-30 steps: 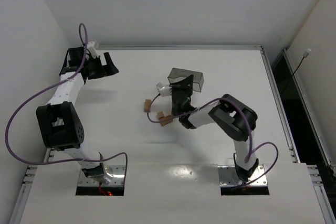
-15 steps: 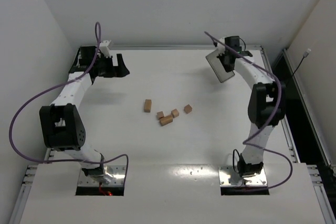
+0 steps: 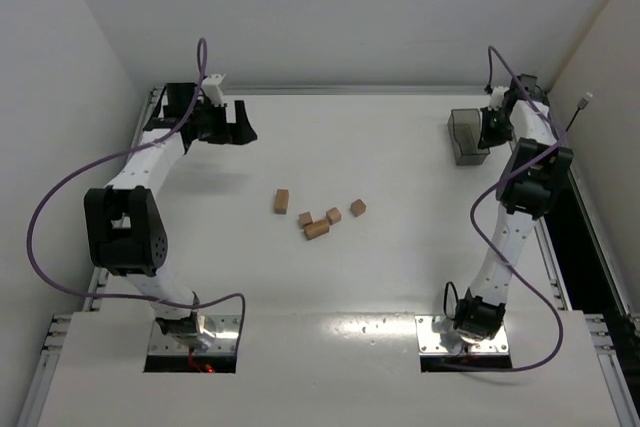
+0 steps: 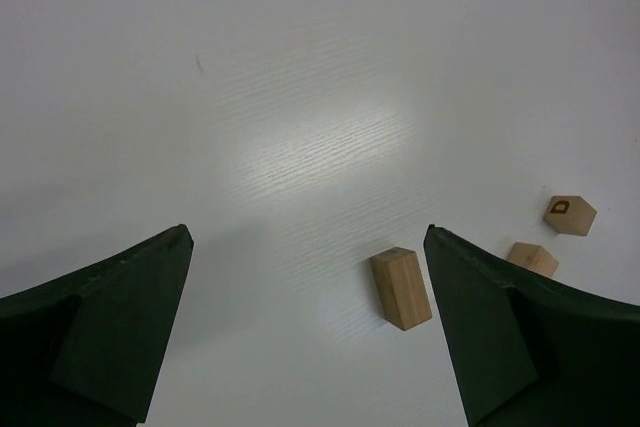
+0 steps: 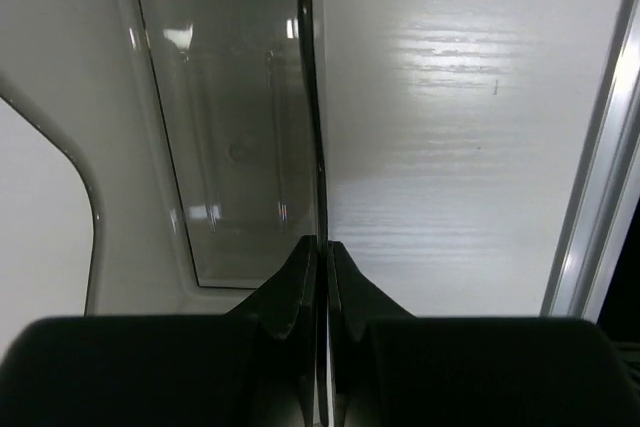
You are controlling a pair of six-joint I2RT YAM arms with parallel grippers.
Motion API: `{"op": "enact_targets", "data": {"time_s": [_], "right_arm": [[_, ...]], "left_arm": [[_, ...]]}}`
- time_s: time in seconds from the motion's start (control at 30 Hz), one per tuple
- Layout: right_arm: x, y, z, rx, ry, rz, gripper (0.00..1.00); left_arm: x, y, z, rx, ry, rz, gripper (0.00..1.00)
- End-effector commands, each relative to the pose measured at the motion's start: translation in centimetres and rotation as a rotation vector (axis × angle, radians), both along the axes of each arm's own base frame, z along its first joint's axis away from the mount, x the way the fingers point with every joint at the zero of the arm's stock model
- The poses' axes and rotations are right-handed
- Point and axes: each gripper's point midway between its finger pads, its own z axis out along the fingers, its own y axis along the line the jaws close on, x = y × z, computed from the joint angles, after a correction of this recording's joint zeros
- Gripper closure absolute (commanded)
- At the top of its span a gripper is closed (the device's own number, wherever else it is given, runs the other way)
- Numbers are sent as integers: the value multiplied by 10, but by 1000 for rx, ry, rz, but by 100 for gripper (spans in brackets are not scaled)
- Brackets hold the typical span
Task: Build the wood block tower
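Several wood blocks lie singly in the middle of the table: an upright one (image 3: 282,201), a long one (image 3: 317,230), and cubes (image 3: 333,215) (image 3: 357,207). No tower is in view. My left gripper (image 3: 235,125) hovers open at the far left. In the left wrist view its gripper (image 4: 308,237) has only bare table between the fingers, with the upright block (image 4: 401,288) just inside the right finger and a lettered cube (image 4: 570,215) beyond. My right gripper (image 3: 487,127) is at the far right corner, shut on the wall of the dark translucent bin (image 3: 465,137). The right wrist view shows the gripper (image 5: 322,245) pinching that wall of the bin (image 5: 230,117).
A raised metal rail (image 3: 520,147) runs along the table's right edge, close beside the bin and the right arm. The same rail (image 5: 600,147) shows in the right wrist view. White walls enclose the table on the left and at the back.
The right arm has swung from the table's middle to the far right corner, carrying the bin with it, and several blocks now lie there uncovered. The left gripper has drifted rightward, still open.
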Motion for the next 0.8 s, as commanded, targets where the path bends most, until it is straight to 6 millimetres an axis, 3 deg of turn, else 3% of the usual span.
{"op": "enact_targets", "data": {"time_s": [0.0,0.07,0.1,0.23,0.27,0.33,0.37,0.4,0.5,0.57,0.77], "right_arm": [[8,15,17,44,-24,66,100],[2,16,11,44,-1,83,88],[-5,18,16,41,3,91,69],[-16,32,42,47,-48,122,23],[-20,35,48,52,-57,126,21],[-26,47,58,66,-75,147,16],[-27,49,79,61,-116,154,16],[-28,56,88,87,-138,162,15],[-35,75,113,100,-178,203,15],[-37,82,125,100,-192,207,14],[-48,111,145,169,-211,254,14]], "left_arm": [[7,-18,8,22,-26,-45,0],[5,-25,0,37,-2,-51,0],[0,-34,-8,59,20,-59,0],[-31,-58,-24,111,55,-38,0],[-51,-71,-29,114,75,-43,0],[-66,-76,-36,150,86,-12,0],[-77,-79,-41,168,105,-7,0],[-95,-81,-54,195,150,-10,0],[-126,-98,-62,242,150,-30,6],[-131,-94,-66,277,155,6,17],[-136,-83,-99,321,253,90,34]]}}
